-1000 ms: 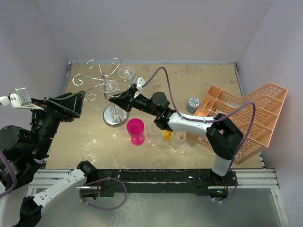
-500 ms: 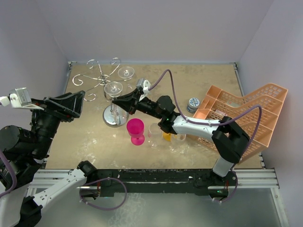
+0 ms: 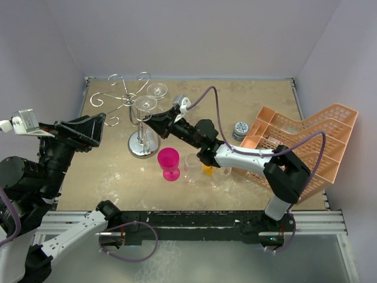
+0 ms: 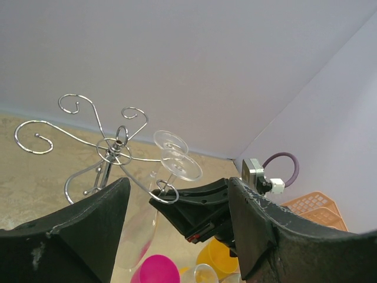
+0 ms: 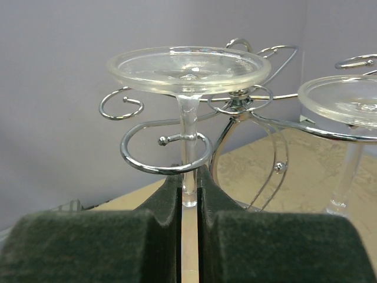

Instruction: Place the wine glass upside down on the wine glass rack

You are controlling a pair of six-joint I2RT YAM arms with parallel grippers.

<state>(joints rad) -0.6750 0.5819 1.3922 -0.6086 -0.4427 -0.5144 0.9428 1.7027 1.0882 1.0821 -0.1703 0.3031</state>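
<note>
My right gripper (image 5: 188, 184) is shut on the stem of the clear wine glass (image 5: 188, 69), which it holds upside down with the round foot on top. The stem passes through a curled scroll arm of the chrome wine glass rack (image 5: 164, 154), and the foot hovers just above the wire. From above, the glass foot (image 3: 145, 102) sits over the rack (image 3: 143, 147), with the right gripper (image 3: 154, 119) beside the post. A second glass (image 3: 156, 89) hangs on the rack. My left gripper (image 3: 99, 128) is open and raised left of the rack, holding nothing.
A pink cup (image 3: 169, 160), a yellow cup (image 3: 207, 169) and clear cups (image 3: 193, 168) stand in front of the rack under my right arm. A small can (image 3: 240, 128) sits beside the peach crate (image 3: 306, 147) at the right. Walls close the left, back and right.
My right gripper has carried the glass up and slightly right, bringing its stem into the scroll arm's curl. The left arm has not moved.
</note>
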